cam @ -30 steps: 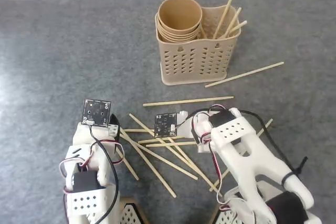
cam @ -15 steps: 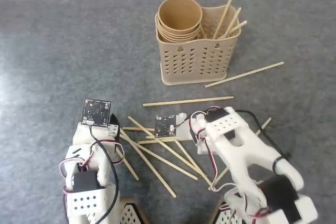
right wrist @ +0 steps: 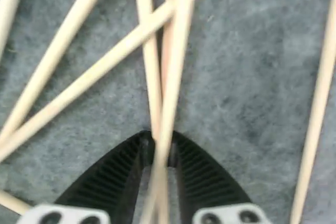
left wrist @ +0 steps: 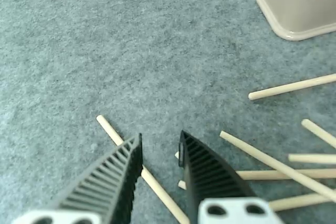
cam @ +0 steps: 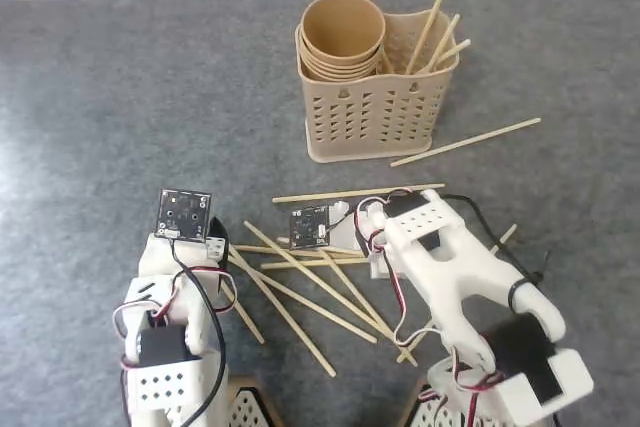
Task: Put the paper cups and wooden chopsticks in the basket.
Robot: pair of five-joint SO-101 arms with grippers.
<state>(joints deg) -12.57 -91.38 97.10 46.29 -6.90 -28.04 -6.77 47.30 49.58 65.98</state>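
Note:
A beige slotted basket stands at the far side, holding stacked paper cups and a few wooden chopsticks. Several more chopsticks lie crossed on the grey carpet between the arms. My right gripper is shut on two chopsticks in this pile, which run straight out from between its fingers. My left gripper is open just above the carpet, with a chopstick lying under it and untouched; in the high view it sits at the pile's left edge.
One loose chopstick lies to the right of the basket foot, another just in front of it. The basket's corner shows in the left wrist view. Bare carpet spreads left of the basket. The right arm covers part of the pile.
The right arm's wrist has shifted slightly toward the basket and the crossed chopsticks near it have moved a little. The left arm has stayed still.

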